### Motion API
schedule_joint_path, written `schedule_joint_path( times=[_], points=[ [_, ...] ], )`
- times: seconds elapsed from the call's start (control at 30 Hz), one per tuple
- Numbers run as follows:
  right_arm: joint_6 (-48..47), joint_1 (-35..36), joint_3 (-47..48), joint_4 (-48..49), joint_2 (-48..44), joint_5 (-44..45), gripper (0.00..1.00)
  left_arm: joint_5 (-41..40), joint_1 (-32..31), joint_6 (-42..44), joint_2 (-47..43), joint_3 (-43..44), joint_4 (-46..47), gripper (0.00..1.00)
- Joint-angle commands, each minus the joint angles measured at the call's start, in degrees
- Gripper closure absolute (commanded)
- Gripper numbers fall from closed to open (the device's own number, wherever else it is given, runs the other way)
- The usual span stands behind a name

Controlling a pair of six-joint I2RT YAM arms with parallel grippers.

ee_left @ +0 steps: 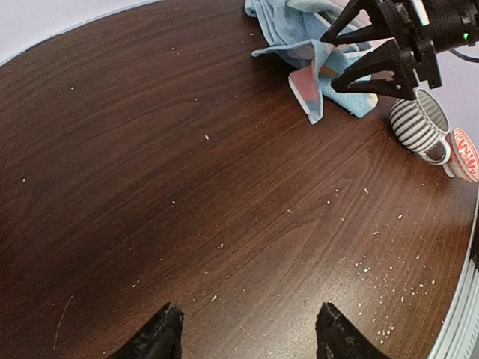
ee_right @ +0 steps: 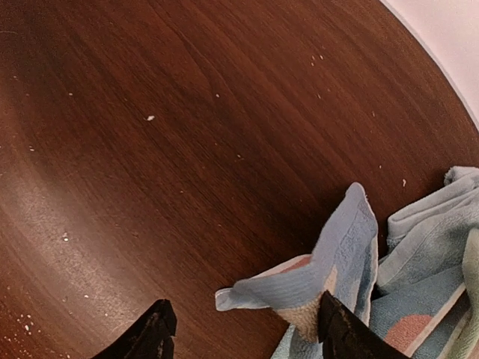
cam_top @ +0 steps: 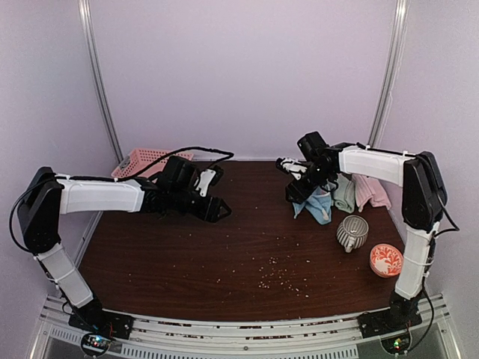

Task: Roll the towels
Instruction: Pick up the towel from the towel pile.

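Observation:
A light blue towel with pink-orange spots (cam_top: 319,205) lies crumpled at the table's back right, with a sage green towel (cam_top: 344,193) and a pink towel (cam_top: 371,191) to its right. My right gripper (cam_top: 294,194) hovers open at the spotted towel's left edge. In the right wrist view a raised fold of that towel (ee_right: 340,254) touches the right finger, the gripper (ee_right: 245,313) wide open. My left gripper (cam_top: 224,212) is open and empty over the left-middle of the table, also seen in the left wrist view (ee_left: 248,314).
A pink basket (cam_top: 146,161) stands at the back left corner. A striped mug (cam_top: 352,232) stands upright in front of the towels, with a red patterned bowl (cam_top: 386,259) near the right edge. Crumbs (cam_top: 277,273) dot the dark wood table (cam_top: 224,247).

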Motion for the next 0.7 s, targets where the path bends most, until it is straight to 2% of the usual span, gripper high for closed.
schedule_joint_path(
  times=[0.0, 0.2, 0.47, 0.53, 0.67],
  points=[
    [-0.24, 0.18, 1.87, -2.18, 2.41, 6.09, 0.37, 2.05, -0.56, -1.81, 0.77, 1.87, 4.23, 0.39],
    [-0.07, 0.62, 3.29, -0.99, 4.03, 12.24, 0.46, 1.76, -0.77, -2.41, 0.86, 1.66, 4.83, 0.39],
    [-0.67, 1.10, 2.43, 1.84, 5.05, 19.30, 0.45, 1.08, -0.87, -2.73, 0.64, 1.00, 5.08, 0.39],
    [-0.87, 1.11, 2.23, 2.53, 5.78, 19.87, 0.55, 0.99, -0.87, -2.77, 0.74, 1.00, 5.06, 0.39],
    [-2.04, 1.10, 6.52, 0.97, 8.07, 19.46, 0.85, 0.85, -0.89, -2.78, 1.03, 1.17, 4.72, 0.39]
  ],
)
